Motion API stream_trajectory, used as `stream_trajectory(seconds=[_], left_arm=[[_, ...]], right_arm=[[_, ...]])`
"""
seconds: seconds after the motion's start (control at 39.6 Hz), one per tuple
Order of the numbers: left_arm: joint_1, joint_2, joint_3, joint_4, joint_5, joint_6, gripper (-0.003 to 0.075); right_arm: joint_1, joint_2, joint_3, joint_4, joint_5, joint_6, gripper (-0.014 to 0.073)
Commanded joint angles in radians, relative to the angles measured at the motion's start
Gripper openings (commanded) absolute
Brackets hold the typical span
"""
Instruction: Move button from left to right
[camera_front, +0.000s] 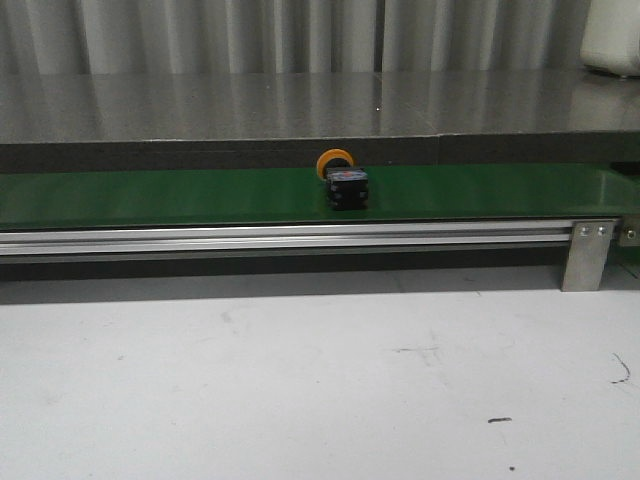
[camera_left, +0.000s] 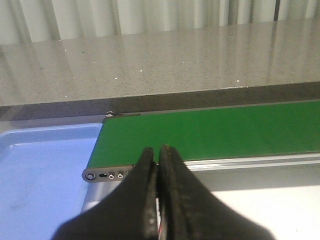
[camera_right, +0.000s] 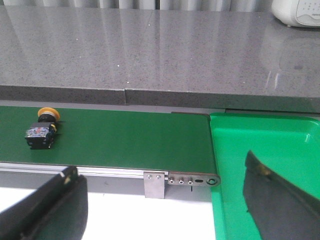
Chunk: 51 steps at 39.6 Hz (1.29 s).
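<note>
The button (camera_front: 345, 183), a black boxy body with a round orange-yellow cap, lies on its side on the green belt (camera_front: 150, 195), near the belt's middle in the front view. It also shows in the right wrist view (camera_right: 42, 131), toward the belt's left part. My left gripper (camera_left: 158, 150) is shut and empty, in front of the belt's left end (camera_left: 102, 175). My right gripper (camera_right: 160, 172) is open wide and empty, in front of the belt's right end (camera_right: 195, 180). Neither gripper shows in the front view.
A blue tray (camera_left: 40, 170) sits at the belt's left end. A green tray (camera_right: 270, 145) sits at the belt's right end. A grey stone counter (camera_front: 300, 105) runs behind the belt, with a white appliance (camera_right: 297, 12) on it. White tabletop (camera_front: 300, 380) lies in front.
</note>
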<state>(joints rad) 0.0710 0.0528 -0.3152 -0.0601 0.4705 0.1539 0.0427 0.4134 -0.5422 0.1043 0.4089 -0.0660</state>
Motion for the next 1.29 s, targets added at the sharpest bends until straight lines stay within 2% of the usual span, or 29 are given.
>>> stream_trajectory(seconds=[0.0,0.96,1.26], left_arm=[[-0.006,0.012,-0.024,-0.009,-0.083,-0.014,-0.0021],[-0.006,0.012,-0.024,-0.009,-0.083,-0.014,-0.0021],[-0.006,0.012,-0.024,-0.009,-0.083,-0.014,-0.0021]], right_arm=[[-0.006,0.013,-0.037,0.002,-0.081,-0.002,0.0644],[-0.006,0.016,-0.037,0.002,-0.097,-0.002,0.0644],[-0.006,0.087,-0.037,0.002,-0.103,-0.002,0.0644]])
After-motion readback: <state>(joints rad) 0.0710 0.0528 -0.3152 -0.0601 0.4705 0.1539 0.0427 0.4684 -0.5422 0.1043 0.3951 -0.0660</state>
